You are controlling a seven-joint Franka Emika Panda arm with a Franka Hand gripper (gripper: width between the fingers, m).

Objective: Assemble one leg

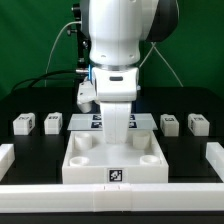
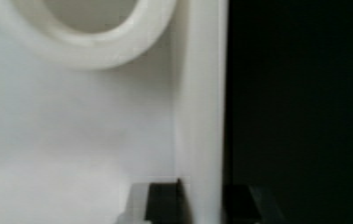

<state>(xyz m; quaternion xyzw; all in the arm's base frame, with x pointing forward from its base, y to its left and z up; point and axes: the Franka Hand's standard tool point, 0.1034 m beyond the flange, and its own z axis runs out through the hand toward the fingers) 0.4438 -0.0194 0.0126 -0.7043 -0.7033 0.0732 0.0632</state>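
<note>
Legs: two small white tagged plastic legs (image 1: 52, 122) at exterior view's left of large white square tray (image 1: 85, 172), two more legs (image 1: 170, 122) at its right, all on black table (image 1: 35, 145), unheld | Tool: gripper (image 1: 117, 135) lowered at tray's rear; dark fingertips (image 2: 155, 205) seemingly straddle its wall; whether they pinch it cannot be told

Smooth matt white plastic forms the large square tray (image 1: 82, 170) and the small block-like leg (image 1: 23, 123); the black bench (image 1: 35, 145) looks matt.
</note>
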